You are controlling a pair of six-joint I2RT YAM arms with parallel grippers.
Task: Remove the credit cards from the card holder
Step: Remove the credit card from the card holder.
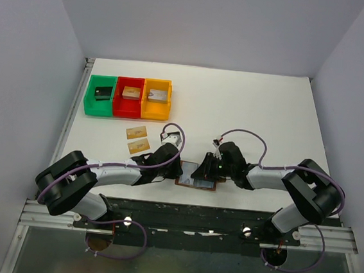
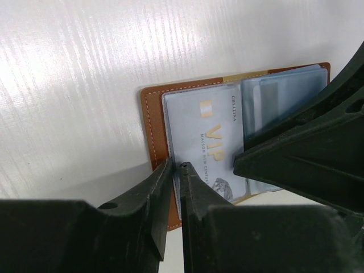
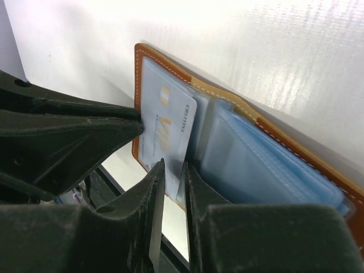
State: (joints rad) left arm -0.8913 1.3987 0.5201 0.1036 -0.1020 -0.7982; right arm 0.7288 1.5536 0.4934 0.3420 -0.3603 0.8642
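The card holder lies open near the table's front edge, brown leather with pale blue sleeves. A pale blue credit card marked VIP sits in its left pocket. My left gripper straddles the card holder's left edge, leather and pocket rim between its fingers. My right gripper straddles the near corner of that card, jaws a narrow gap apart. Two tan-gold credit cards lie flat on the table, up-left of the holder.
Green, red and orange bins stand in a row at the back left, each with a small block inside. Both grippers crowd close together over the holder, right by the table's front rail.
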